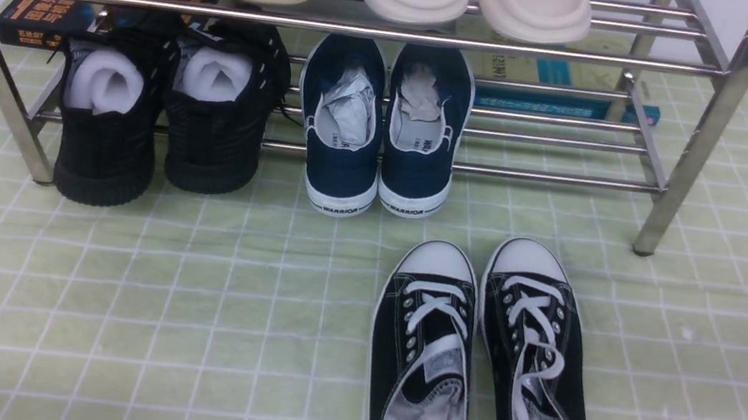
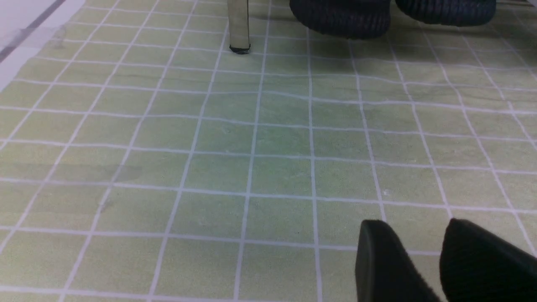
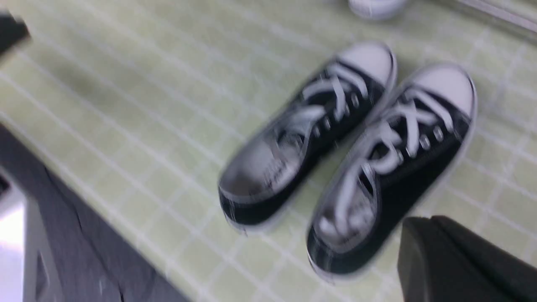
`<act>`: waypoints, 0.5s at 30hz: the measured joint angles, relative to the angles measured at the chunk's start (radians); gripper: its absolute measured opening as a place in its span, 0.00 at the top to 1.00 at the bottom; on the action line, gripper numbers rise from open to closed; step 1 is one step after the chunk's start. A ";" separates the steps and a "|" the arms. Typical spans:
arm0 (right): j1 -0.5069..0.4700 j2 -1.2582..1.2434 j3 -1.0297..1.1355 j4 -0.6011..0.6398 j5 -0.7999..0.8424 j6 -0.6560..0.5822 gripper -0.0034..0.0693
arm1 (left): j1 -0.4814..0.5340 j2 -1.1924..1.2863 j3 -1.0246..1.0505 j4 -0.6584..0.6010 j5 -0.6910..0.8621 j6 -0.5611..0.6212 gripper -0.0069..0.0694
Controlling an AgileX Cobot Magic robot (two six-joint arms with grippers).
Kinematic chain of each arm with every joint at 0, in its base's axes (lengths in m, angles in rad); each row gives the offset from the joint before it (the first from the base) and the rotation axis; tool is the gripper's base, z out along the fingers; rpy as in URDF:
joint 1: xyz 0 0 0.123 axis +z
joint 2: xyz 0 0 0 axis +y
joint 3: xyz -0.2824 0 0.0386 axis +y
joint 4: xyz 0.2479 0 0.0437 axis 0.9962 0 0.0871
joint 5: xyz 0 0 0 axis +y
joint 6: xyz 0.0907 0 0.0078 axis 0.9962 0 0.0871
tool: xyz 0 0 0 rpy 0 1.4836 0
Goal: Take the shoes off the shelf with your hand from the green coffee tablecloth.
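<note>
- Green cloth (image 1: 188, 301) holds the shoes (image 1: 483, 369) side by side, off the shelf (image 1: 682, 171).
- Right gripper (image 3: 457, 260) is pressed together, holding nothing.
- Left gripper (image 2: 440, 260) is spread a little.
- Pull back slowly; don't bump them.

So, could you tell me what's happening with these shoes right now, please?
The black canvas sneakers sit side by side on the green checked tablecloth, in front of the chrome shoe rack. Nothing is holding them. The right gripper is shut and empty, hanging above them. The left gripper hovers over bare cloth. Navy slip-ons and all-black shoes remain on the rack.
</note>
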 joint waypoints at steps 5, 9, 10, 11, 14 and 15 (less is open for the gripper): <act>0.000 -0.107 0.214 0.026 -0.259 0.001 0.97 | 0.000 0.000 0.000 0.000 0.000 0.000 0.59; 0.000 -0.133 0.280 0.028 -0.366 0.001 0.96 | 0.000 0.000 0.000 0.000 0.000 0.000 0.59; 0.000 -0.135 0.284 0.028 -0.379 0.001 0.96 | 0.000 0.000 0.000 0.000 0.000 0.000 0.59; 0.000 -0.135 0.285 0.028 -0.384 0.001 0.96 | 0.000 0.000 0.000 0.000 0.000 0.000 0.59; 0.000 -0.135 0.286 0.028 -0.391 0.001 0.96 | 0.000 0.000 0.000 0.000 0.000 0.000 0.59; 0.000 -0.135 0.286 0.028 -0.391 0.001 0.96 | 0.000 0.000 0.000 0.000 0.000 0.000 0.59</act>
